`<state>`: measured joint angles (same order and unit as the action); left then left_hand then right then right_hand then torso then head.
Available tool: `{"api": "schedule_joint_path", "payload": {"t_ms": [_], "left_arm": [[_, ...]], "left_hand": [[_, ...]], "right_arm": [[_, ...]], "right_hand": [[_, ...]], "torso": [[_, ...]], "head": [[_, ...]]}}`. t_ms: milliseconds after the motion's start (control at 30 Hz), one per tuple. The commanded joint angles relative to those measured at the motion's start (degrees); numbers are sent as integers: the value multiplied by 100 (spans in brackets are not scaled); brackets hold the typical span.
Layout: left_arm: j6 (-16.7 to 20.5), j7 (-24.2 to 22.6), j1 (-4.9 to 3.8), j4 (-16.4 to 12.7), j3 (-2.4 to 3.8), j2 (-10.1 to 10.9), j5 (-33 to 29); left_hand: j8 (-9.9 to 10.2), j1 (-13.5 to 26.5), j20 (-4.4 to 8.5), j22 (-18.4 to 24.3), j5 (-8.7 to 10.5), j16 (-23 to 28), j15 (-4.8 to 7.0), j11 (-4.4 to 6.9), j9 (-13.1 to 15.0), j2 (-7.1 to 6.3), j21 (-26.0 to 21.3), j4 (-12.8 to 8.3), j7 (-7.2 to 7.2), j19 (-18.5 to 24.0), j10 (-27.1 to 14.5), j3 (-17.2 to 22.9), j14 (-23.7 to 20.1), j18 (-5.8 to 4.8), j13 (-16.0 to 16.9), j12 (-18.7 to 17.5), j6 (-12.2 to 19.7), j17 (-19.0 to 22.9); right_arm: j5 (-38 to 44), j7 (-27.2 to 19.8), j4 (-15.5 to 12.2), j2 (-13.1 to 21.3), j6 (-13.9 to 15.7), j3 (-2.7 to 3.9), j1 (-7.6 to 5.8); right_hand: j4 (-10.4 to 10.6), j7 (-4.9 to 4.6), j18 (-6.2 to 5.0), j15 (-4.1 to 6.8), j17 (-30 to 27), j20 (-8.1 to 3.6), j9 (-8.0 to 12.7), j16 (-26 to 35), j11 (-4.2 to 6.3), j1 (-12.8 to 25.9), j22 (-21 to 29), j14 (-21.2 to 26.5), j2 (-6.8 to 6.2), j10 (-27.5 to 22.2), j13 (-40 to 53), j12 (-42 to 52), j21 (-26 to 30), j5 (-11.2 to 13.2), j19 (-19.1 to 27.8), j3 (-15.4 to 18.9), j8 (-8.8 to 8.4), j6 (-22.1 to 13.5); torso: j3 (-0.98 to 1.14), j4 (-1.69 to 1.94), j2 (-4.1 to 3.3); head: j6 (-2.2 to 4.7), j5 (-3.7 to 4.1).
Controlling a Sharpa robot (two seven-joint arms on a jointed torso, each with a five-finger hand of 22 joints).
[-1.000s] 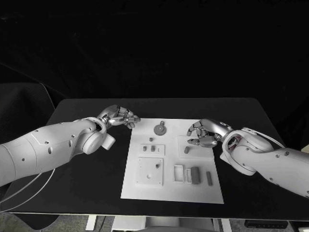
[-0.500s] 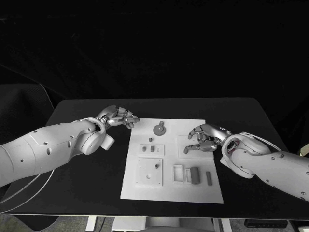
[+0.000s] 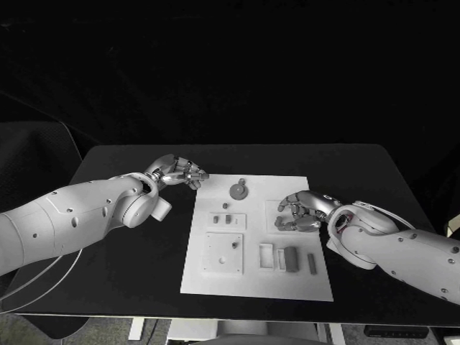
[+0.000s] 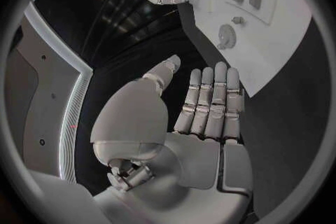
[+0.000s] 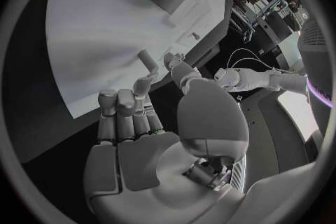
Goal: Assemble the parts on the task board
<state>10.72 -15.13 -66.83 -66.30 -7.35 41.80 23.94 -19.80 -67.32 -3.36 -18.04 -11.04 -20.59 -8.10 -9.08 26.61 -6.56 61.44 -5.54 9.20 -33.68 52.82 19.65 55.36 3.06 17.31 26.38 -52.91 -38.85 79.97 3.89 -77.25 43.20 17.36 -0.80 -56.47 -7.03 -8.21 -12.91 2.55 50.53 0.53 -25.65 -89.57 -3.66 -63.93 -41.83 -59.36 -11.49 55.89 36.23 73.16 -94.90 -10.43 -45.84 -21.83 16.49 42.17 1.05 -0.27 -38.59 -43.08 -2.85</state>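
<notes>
Black table (image 3: 136,251), white board (image 3: 253,277) at its centre, small grey parts (image 3: 278,256) on it. Right hand (image 3: 300,211) is partly open over the board's right edge. Left hand (image 3: 177,172) empty, fingers apart, off the board's far-left corner.

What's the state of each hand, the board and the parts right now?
left hand: fingers apart, holds nothing, beside the board's far left corner.
right hand: fingers curled over the board's right side; whether it holds a part can't be told.
task board: flat on the table.
round part: lying on the board, untouched.
</notes>
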Motion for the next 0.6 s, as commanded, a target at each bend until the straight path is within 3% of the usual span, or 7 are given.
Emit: {"api": "schedule_joint_path", "payload": {"t_ms": [33,167,333,600], "left_arm": [[-15,-82,-3,-8,4,-12,-22],[-14,-85,-3,-4,3,-18,-22],[-14,-82,-3,-25,3,-5,-22],[-15,-81,-3,-26,3,-3,-22]], "left_hand": [[17,30,-4,-9,11,21,-8,12,9,16,-30,-3,-19,23,-41,-38,-50,43,8,-28,18,7],[16,29,-4,-9,11,23,-8,12,9,16,-30,-3,-19,23,-41,-38,-50,43,8,-29,18,8],[16,29,-4,-10,11,24,-8,12,9,16,-30,-3,-19,23,-40,-38,-50,43,9,-30,17,8],[15,27,-4,-10,10,27,-8,12,9,18,-31,-4,-19,23,-39,-38,-50,43,10,-31,16,9]], "right_arm": [[115,-103,32,-54,-68,-4,20],[164,-102,87,-118,27,-6,44],[225,-94,129,-156,37,-16,48],[333,-84,210,-209,65,-30,49]], "right_hand": [[-13,-170,-103,-11,11,-6,-15,-9,0,-18,-1,48,89,-52,15,21,-702,-18,50,37,56,-116],[-25,-161,-111,-11,25,-12,-41,-39,6,-93,-9,45,148,-50,33,70,-722,-22,40,35,137,3],[-28,-125,-130,5,49,-22,-127,-109,27,-290,-38,7,280,-13,60,178,-769,-25,-2,14,343,428],[-23,-92,-142,23,51,-28,-191,-138,47,-464,-60,-30,384,46,57,230,-791,-30,-41,-70,482,777]], "torso": [[-1,-2,2],[1,-1,1],[-3,1,-4],[-4,-2,-1]], "head": [[-8,3],[-8,4],[-14,-3],[-36,-7]]}}
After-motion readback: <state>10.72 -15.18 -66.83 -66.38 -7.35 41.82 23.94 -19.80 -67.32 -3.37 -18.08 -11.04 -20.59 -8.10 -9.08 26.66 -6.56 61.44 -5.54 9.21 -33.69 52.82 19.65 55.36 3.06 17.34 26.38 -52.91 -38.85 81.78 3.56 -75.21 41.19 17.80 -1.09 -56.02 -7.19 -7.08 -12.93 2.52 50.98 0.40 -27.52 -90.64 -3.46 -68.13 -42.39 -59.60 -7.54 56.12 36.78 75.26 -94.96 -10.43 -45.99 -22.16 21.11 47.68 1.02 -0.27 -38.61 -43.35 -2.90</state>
